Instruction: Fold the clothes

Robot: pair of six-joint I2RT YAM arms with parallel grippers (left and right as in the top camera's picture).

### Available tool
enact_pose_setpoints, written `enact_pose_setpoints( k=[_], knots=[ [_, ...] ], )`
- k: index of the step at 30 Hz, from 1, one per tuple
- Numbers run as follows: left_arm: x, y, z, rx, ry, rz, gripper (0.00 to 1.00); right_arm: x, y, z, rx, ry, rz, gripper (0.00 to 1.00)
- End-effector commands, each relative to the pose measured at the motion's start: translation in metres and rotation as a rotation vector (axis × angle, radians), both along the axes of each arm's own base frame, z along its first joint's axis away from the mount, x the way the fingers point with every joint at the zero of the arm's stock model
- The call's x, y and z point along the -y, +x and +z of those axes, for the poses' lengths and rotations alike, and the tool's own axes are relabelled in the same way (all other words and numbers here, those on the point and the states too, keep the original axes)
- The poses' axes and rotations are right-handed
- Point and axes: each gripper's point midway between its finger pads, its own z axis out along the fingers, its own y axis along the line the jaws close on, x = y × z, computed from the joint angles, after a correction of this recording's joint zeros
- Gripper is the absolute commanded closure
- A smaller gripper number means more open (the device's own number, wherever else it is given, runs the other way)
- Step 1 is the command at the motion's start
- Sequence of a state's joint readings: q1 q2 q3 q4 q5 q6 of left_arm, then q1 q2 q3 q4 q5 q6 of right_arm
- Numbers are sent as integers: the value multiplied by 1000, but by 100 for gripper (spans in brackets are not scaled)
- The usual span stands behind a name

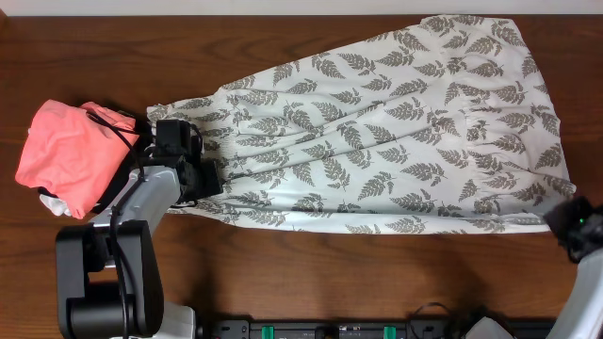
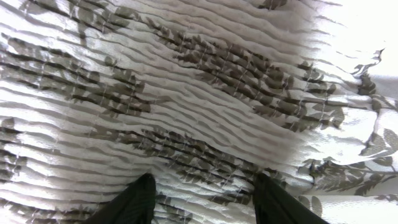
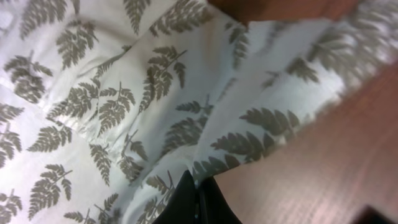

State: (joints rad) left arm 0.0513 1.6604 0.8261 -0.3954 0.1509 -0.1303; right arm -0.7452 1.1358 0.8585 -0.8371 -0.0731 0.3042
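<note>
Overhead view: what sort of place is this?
Probably a robotics test bench: robot arms stand at a wooden table, with a fern-print dress spread out and a pink garment beside it.

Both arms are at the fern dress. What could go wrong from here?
The right gripper is shut right at the edge of the dress; a grip there would be shallow and may slip when pulled.
The left gripper stands open over the gathered bodice; closing may pinch extra pleats and bunch it.
The pink garment lies beside the left arm; a swing might drag it.
</note>
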Motion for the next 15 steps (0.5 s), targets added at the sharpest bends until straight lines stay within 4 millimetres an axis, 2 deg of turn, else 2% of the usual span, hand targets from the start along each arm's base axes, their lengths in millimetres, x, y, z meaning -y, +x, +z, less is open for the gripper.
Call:
enact_pose_setpoints(
  k=[1,15],
  knots=[
    [-7,-26,-22,-103,20,18,47,1,19,-5,-2,3,32,99],
    [-7,-26,-22,-103,21,19,48,7,94,-26,42,-20,134,99]
  ],
)
